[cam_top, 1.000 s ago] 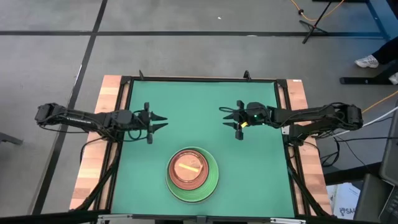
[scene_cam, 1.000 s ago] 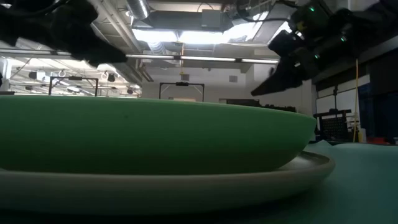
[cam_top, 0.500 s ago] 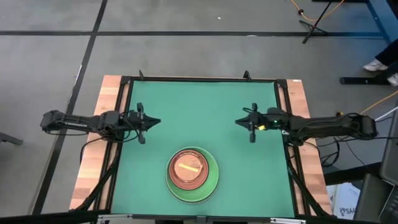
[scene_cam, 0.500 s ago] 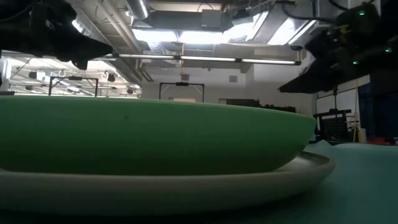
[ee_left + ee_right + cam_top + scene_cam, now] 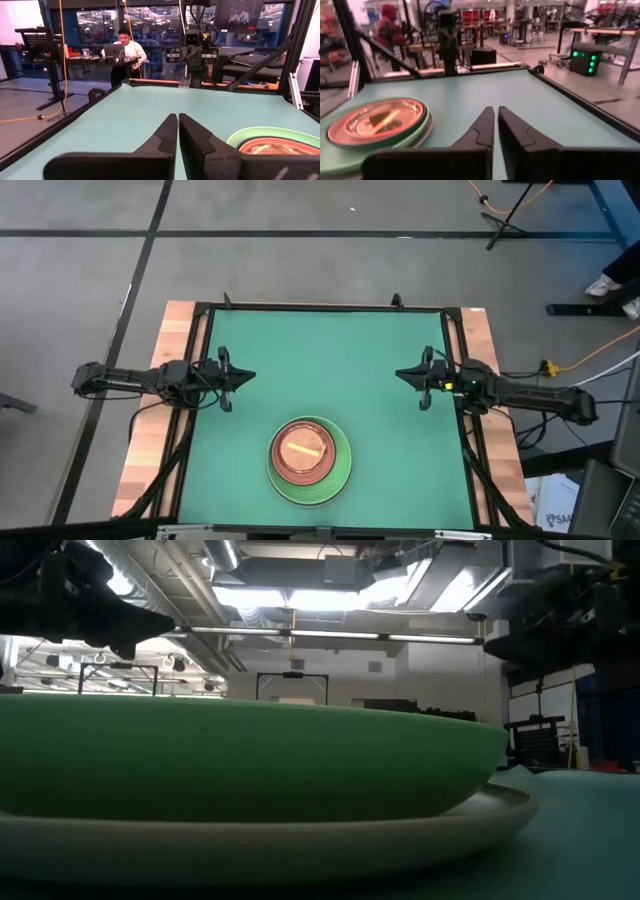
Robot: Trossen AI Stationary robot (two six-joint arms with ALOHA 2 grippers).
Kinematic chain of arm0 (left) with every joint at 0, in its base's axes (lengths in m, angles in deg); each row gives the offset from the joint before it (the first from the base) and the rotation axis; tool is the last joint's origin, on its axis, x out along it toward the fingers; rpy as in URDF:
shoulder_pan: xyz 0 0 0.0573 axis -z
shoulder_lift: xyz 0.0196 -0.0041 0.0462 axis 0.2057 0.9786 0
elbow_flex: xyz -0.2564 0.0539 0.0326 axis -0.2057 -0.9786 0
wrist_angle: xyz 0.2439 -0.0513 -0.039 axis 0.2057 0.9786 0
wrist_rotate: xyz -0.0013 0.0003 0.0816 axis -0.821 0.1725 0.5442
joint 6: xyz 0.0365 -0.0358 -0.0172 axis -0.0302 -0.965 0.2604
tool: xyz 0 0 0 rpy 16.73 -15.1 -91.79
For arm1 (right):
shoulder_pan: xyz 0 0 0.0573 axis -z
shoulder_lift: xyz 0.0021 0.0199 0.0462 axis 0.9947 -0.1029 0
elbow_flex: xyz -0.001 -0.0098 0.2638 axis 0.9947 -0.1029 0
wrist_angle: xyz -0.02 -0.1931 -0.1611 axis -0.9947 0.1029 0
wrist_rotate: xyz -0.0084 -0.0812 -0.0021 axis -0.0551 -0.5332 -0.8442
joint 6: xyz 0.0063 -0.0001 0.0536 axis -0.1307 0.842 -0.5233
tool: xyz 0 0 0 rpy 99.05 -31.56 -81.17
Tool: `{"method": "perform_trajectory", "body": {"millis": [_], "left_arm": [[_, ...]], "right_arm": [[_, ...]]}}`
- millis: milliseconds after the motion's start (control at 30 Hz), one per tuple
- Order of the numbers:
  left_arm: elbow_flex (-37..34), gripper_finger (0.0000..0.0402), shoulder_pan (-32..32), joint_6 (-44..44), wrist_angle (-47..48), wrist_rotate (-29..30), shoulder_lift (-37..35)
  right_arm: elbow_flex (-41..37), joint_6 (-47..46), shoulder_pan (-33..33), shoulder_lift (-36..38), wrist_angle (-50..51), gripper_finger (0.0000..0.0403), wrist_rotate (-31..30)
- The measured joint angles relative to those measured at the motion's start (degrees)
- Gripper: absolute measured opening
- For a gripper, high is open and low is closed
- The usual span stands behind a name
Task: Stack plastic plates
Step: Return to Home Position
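Green table mat (image 5: 330, 350): the stack of round plastic plates (image 5: 340, 478), with the translucent orange plate (image 5: 303, 450) topmost, lies toward its near edge, between both arms. My left gripper (image 5: 240, 377) (slightly nearer) and right gripper (image 5: 402, 375) hover at opposite sides, fingers together, empty. The middle plates are partly visible.

A table (image 5: 176, 330) with wooden sides carries a green mat (image 5: 330, 350). One stack of plates (image 5: 309, 460) sits on the mat, close to its front edge and about midway across; the bottom grey-white plate (image 5: 300, 840) touches the mat, a green plate (image 5: 250, 760) resting on it
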Motion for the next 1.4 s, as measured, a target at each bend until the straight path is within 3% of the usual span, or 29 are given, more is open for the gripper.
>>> {"method": "perform_trajectory", "body": {"millis": [333,567,733,1400], "left_arm": [[-0.3,0.0011,0.0,-2.2,2.4,-1.8,-3.2],[-0.3,0.0011,0.0,-2.5,2.9,0.2,-5.3],[-0.3,0.0011,0.0,-11.1,4.3,-0.3,-4.9],[-0.3,0.0012,0.0,-10.8,3.9,-0.2,-4.9]], "right_arm": [[-0.2,-1.2,0.0,12.5,12.3,0.0017,-2.8],[-0.1,-2.0,0.0,12.5,12.4,0.0017,-3.8],[-0.1,-1.8,0.0,12.5,12.5,0.0017,-3.8],[-0.1,-1.8,0.0,12.5,12.7,0.0017,-3.8]]}}
